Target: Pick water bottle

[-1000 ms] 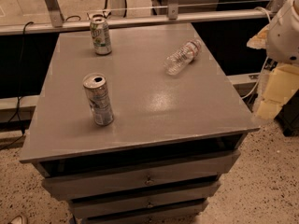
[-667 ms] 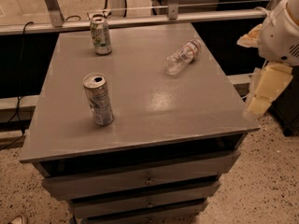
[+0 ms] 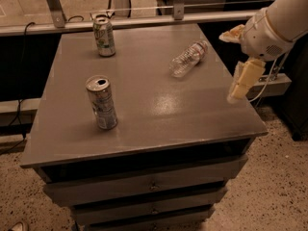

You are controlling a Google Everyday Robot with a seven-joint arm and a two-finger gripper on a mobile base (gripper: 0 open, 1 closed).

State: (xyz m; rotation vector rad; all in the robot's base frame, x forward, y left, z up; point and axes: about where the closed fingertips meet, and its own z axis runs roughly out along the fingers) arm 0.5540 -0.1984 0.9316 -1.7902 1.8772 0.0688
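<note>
So, starting at the bottom of the frame: there's a grey drawer cabinet (image 3: 144, 186) standing on a speckled floor (image 3: 284, 177), with a few shallow drawers stacked under a flat grey top (image 3: 159, 119). The top has a bit of shine in the middle.

Closest thing on it is a drink can (image 3: 101, 102), standing upright in the left-centre of the frame, opened tab facing up, printed label all round it.

Over on the right side of the frame, the gripper (image 3: 232, 64) hangs above the right edge of the top, on the end of a chunky white arm (image 3: 279, 20) coming in from the upper right corner. Its claw is spread wide: one cream finger points down and the other sticks out to the left higher up, with a big gap between them and nothing in it. It isn't touching anything.

A little further back and to the left of the gripper is the water bottle (image 3: 189, 59). It's lying on its side on the right-hand far part of the top, clear and crinkly, cap end pointing toward the upper right. It's near the gripper but clearly apart from it.

Further back still, a second can (image 3: 104, 35) stands upright near the far left corner, well apart from the bottle.

Behind the cabinet a pale metal rail (image 3: 144, 20) runs across the upper part of the frame.
</note>
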